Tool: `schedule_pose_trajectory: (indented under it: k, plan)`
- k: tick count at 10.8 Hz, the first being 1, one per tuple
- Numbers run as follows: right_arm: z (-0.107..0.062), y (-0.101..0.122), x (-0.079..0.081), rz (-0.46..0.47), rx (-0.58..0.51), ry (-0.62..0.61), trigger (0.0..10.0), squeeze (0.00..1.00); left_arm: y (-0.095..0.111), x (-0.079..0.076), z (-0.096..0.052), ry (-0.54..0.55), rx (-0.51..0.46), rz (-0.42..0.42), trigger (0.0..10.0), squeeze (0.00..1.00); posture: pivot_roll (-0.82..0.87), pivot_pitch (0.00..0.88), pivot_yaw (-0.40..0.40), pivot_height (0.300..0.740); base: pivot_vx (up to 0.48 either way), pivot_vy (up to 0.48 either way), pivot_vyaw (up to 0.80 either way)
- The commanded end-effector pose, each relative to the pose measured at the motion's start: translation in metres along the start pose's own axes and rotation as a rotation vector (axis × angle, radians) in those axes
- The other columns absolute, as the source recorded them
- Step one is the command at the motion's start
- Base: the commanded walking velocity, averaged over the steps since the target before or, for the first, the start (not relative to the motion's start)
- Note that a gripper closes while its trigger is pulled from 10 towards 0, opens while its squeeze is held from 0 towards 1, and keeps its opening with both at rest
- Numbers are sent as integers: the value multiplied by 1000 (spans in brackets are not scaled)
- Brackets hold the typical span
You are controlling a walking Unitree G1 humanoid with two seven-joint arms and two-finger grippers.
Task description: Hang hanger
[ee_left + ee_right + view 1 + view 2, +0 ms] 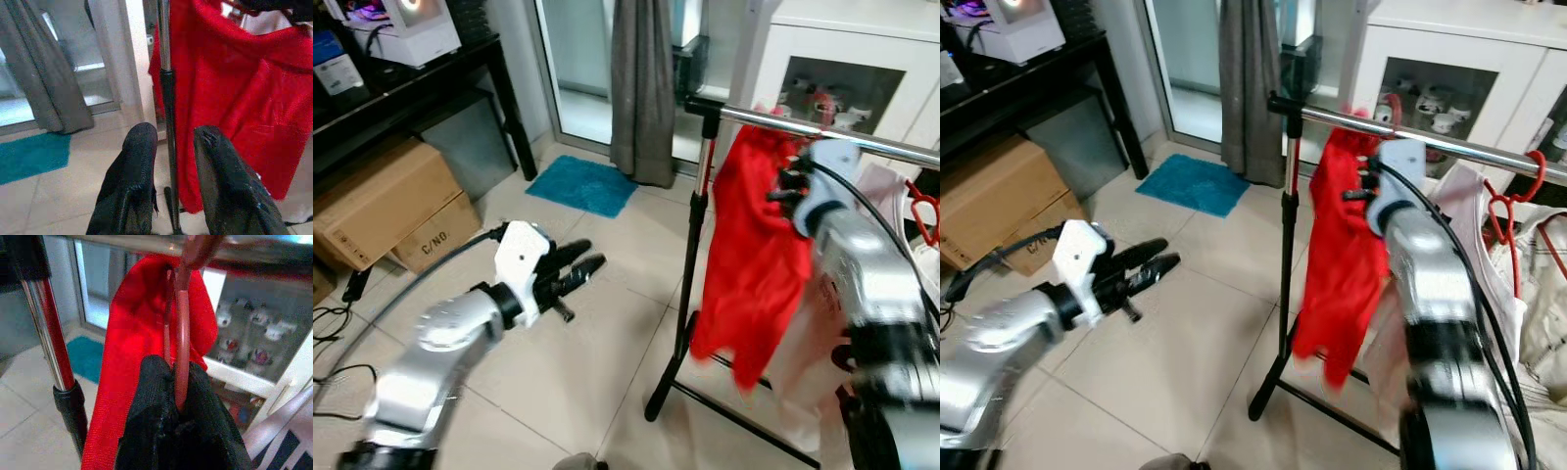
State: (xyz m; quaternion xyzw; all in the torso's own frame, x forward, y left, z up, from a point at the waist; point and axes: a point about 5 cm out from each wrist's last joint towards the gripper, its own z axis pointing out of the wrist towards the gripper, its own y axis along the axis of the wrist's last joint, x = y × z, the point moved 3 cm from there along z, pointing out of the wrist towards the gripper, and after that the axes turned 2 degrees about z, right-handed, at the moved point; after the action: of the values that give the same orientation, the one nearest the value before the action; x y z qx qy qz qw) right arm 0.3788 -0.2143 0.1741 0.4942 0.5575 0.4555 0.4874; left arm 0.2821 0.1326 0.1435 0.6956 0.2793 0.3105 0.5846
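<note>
Tiled floor (607, 323), teal mat (582, 184) by the glass door, cardboard boxes (382, 206) under a dark desk (411, 88); at the right a clothes rack with a chrome rail (842, 135) on a black upright.

Head views: right gripper (790, 188) raised just under the rail, up against the top of the red garment (754, 264), presumably to bring the hook to the bar. Left gripper (570, 273) held low over the floor, well apart from the rack, out of the way. Other hangers (1513, 211) and pale clothes further along the rail.

Left wrist view: two black fingers (134, 181) parted, nothing between them, pointed at the upright and the red cloth.

Right wrist view: fingers (156, 401) clamped on the stem of the red hanger (182, 347), garment draped from it, hook (203, 246) right at the rail; whether hooked over cannot be told, hence probably the firm grip.
</note>
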Motion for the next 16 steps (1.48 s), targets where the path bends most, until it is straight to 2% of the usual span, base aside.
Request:
schedule_pose_trajectory:
  k: [1,3,7,11,15,16]
  plan:
    - [-7,16,6,-47,-82,30,0,0,1,2,2,32,-11,12,10000,0,1,0,94,740,0,0,0]
    - [-25,7,16,-91,-104,66,0,0,-6,0,5,69,-6,-9,10000,0,-6,0,91,740,0,0,0]
    - [-47,-17,30,-189,-78,106,0,0,-14,-3,5,94,11,-14,10000,0,-11,0,79,740,0,0,0]
    - [-53,-33,42,-167,-42,122,0,0,-14,-1,6,105,14,-15,10000,0,-4,3,73,740,-276,0,0]
    - [-55,-32,50,-142,-42,155,0,0,-13,-2,10,96,16,-12,10000,0,-2,7,75,740,-213,0,0]
    - [-57,-28,64,-113,-60,230,0,0,-12,-2,13,84,16,-20,10000,0,-1,5,74,740,0,0,0]
